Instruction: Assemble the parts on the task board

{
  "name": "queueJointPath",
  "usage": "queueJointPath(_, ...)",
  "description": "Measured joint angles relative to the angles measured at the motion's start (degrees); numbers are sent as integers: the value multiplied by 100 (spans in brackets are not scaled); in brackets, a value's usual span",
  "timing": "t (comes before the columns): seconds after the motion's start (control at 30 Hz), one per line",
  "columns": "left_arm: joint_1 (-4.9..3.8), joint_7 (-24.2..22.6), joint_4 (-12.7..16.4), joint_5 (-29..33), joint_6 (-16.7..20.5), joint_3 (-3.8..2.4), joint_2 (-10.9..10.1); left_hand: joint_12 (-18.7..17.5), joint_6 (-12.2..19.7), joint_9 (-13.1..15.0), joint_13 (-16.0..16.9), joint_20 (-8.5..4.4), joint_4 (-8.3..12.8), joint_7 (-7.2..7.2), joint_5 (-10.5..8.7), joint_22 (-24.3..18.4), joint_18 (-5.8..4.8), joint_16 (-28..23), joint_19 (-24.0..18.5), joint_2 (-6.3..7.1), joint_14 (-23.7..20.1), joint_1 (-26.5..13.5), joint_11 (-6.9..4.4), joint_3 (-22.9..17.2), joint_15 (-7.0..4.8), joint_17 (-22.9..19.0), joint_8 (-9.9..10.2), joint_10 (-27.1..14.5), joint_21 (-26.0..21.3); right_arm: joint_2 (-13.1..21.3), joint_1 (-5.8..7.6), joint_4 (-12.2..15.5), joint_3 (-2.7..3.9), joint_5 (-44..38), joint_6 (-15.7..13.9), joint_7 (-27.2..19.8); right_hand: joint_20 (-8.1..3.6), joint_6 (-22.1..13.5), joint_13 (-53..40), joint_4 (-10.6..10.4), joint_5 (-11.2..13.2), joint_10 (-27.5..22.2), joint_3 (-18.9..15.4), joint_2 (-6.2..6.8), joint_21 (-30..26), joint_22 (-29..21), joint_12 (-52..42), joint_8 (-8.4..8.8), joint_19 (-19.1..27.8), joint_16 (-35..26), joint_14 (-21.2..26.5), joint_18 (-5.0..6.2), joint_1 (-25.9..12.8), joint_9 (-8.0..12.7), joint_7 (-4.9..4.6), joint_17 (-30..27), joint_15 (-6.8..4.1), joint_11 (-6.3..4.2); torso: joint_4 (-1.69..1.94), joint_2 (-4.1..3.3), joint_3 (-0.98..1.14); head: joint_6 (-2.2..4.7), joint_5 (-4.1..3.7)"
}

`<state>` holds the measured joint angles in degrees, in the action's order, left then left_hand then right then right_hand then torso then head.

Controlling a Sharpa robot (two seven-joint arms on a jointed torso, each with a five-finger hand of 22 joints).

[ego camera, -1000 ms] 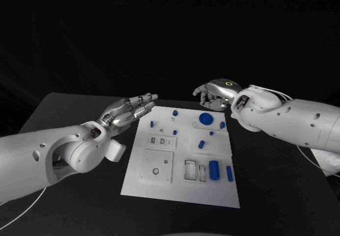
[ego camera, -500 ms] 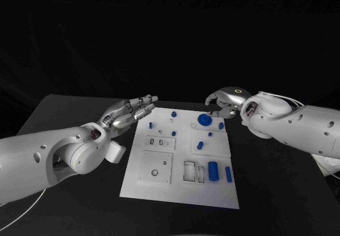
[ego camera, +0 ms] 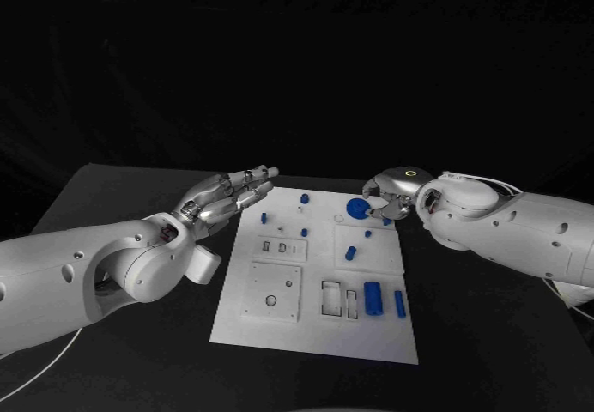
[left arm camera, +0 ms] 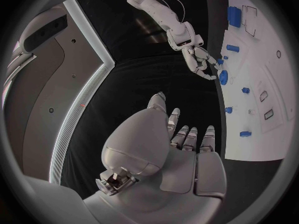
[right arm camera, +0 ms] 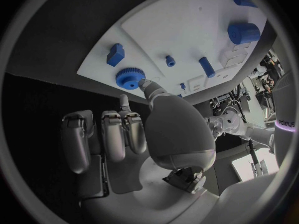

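Observation:
The white task board (ego camera: pixel 279 322) lies mid-table with several blue parts on it. A blue gear (ego camera: pixel 358 207) sits near the board's far edge. My right hand (ego camera: pixel 390 194) hovers at that gear with its fingers loosely bent and holds nothing. In the right wrist view its thumb tip reaches the rim of the gear (right arm camera: pixel 129 78). My left hand (ego camera: pixel 230 196) floats flat and empty, fingers stretched out, over the board's far left corner. The left wrist view shows the left hand (left arm camera: pixel 181 154), the right hand (left arm camera: pixel 202 64) and the gear (left arm camera: pixel 223 75).
A thick blue cylinder (ego camera: pixel 372 297) and a slim blue bar (ego camera: pixel 400 302) lie near the board's front right. Small blue pieces (ego camera: pixel 350 252) dot the middle. A square plate with a hole (ego camera: pixel 274 292) and rectangular slots (ego camera: pixel 333 296) sit in front. Black table (ego camera: pixel 112 197) surrounds the board.
My right hand has come toward the board, from above its far right corner to the blue gear. The left hand has stayed in place.

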<state>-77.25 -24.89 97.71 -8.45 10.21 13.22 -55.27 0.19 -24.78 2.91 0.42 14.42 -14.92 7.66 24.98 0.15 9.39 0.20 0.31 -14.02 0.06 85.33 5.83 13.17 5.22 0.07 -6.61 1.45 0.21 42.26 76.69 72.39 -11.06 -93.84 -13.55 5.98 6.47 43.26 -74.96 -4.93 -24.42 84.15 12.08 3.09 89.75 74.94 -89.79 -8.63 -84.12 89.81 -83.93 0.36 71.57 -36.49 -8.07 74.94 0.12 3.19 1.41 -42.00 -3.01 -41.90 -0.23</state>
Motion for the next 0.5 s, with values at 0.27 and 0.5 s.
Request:
queueJointPath(0.27, 1, 2, -3, -18, -19, 0, 3, 0, -21, -1, 5, 0, 0, 21, -1, 0, 0, 0, 0, 0, 0, 0, 20, 0, 0, 1, 0, 21, 0, -69, -41, -45, 0, -52, 20, 51, 23, -53, 1, 19, -20, -12, 19, 9, 0, -1, 0, 98, 18, 0, 2, 0, 38, 17, -54, 0, 40, 54, -2, 0, -1, -10, -6)
queueJointPath(0.5, 2, 10, -4, -31, -36, 0, 3, 0, -20, -1, 11, 0, 0, 20, -2, 0, 0, 0, 0, -16, 0, 16, 32, 0, 0, 1, -23, 32, 0, -105, -47, -69, 1, -72, -21, 59, 66, -119, 1, -5, 58, -22, 44, 7, 0, -1, 1, 244, 16, 0, 0, 0, 36, 116, -119, -1, 81, 102, -2, 0, -2, -22, -8)
